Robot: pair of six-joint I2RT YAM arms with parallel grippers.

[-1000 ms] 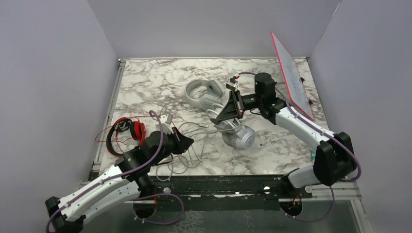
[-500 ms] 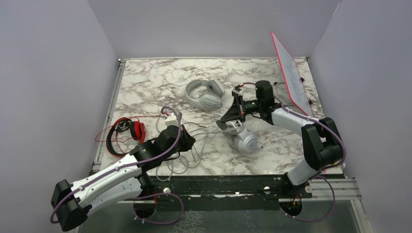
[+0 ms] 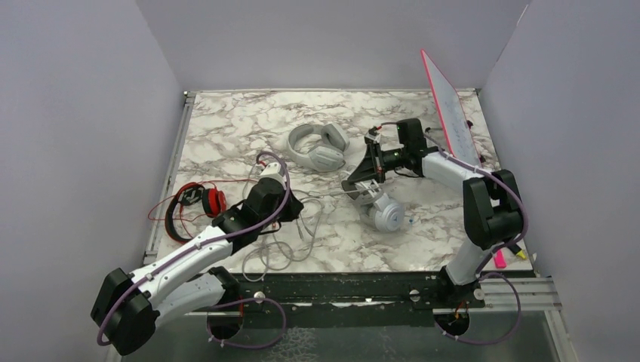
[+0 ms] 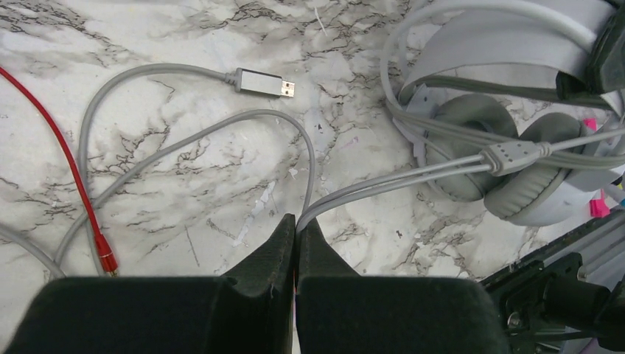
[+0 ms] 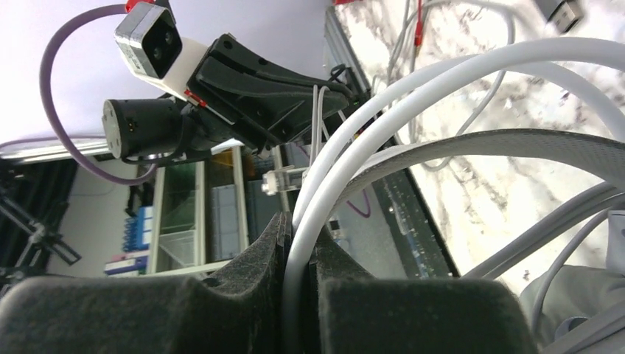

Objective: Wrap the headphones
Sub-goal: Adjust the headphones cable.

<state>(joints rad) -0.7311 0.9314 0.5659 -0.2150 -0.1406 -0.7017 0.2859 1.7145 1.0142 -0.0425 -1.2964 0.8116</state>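
The headphones, the white-silver pair, sit right of centre on the marble bench, round padded cups low and the band tilting up-left into the right claw, clamped on its smooth white hoop wire. The left claw is pressed together on the thin grey cable; we cannot follow it through the tangle

The back headset is lying mid-table, behind the other two. The left headset is sitting by the left edge. The right headset is resting right of centre, under the right gripper, which is pinching its band. Its cable is running left into the left gripper and looping toward the near edge. A board is leaning at the back right.
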